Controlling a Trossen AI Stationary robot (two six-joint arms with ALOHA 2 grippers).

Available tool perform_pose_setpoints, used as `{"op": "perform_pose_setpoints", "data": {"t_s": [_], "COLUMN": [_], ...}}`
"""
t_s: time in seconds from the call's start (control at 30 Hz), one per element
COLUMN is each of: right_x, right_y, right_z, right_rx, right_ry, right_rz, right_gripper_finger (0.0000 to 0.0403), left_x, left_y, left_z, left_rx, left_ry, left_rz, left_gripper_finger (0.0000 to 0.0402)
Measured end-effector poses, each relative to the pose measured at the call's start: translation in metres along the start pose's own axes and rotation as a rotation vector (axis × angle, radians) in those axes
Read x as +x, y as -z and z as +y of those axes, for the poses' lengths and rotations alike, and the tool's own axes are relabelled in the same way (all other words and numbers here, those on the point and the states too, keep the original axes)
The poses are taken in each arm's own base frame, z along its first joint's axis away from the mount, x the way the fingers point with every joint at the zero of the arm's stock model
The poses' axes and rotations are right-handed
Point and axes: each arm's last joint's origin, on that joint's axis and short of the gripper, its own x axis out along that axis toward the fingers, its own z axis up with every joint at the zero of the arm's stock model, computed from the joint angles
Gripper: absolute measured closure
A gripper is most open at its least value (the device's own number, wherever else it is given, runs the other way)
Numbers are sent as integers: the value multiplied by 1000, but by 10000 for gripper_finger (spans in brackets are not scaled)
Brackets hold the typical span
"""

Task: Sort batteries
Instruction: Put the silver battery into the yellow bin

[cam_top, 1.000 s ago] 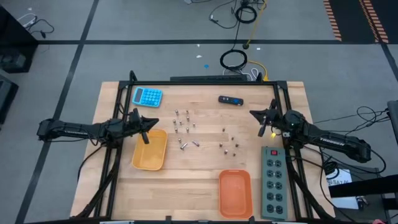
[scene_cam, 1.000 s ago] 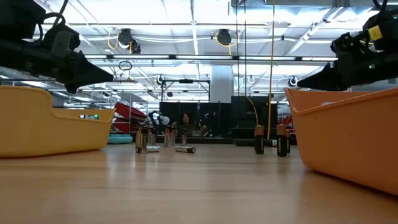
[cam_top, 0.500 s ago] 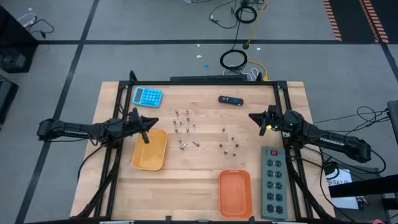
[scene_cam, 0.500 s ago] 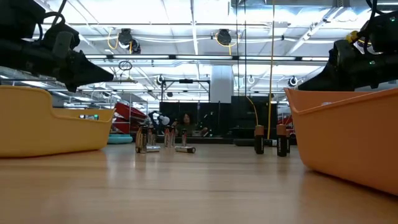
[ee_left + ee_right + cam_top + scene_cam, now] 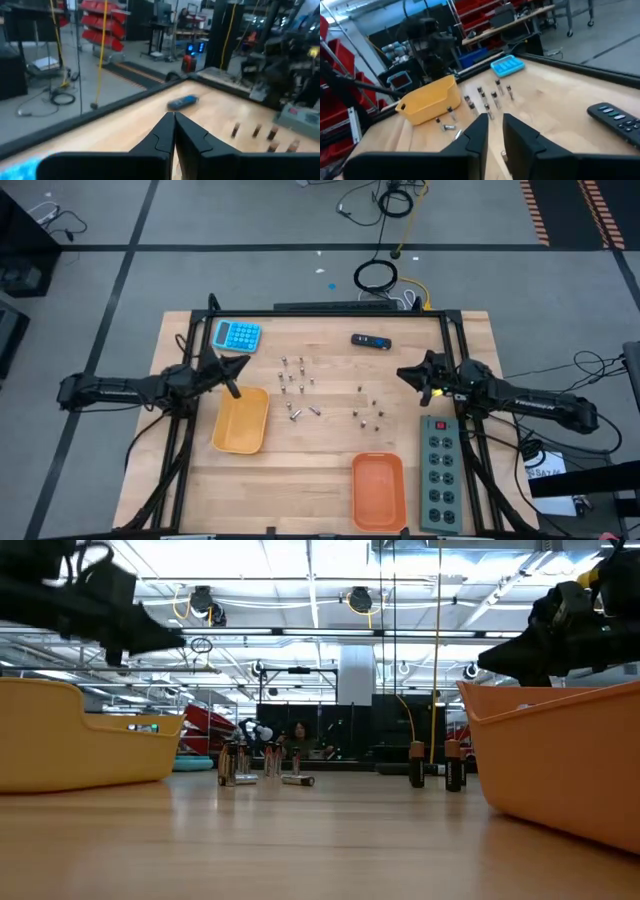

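Nearest, an orange plastic tray (image 5: 378,490) and a yellow plastic tray (image 5: 241,420), both apparently empty. Beyond, small silvery cylindrical batteries (image 5: 293,376) scattered mid-table, mostly upright, a few lying flat. Left gripper (image 5: 238,364) pinched shut, holding nothing, at the yellow tray's far left corner, just left of the larger cluster. Right gripper (image 5: 405,373) slightly parted, empty, just right of the smaller group (image 5: 371,411). Each claw probably suited to its own side.
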Motion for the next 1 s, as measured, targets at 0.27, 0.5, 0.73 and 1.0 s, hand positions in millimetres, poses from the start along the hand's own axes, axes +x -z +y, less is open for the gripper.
{"op": "perform_pose_setpoints", "data": {"t_s": [0.27,0.5,0.73,1.0], "right_x": [10,33,68,97], "right_y": [-7,-11,-17,-5], "right_z": [11,28,49,62], "right_rx": [-3,-49,-148,-156], "right_ry": [36,128,128,94], "right_rz": [-127,-81,23,-57], "right_gripper_finger": [339,339,339,339], "left_x": [14,42,67,82], "left_y": [-33,-35,-26,-32], "left_z": [-9,-22,-29,-35], "left_rx": [64,125,203,296], "left_ry": [63,126,107,94], "left_rz": [214,362,445,462], "left_gripper_finger": [379,379,362,247]}}
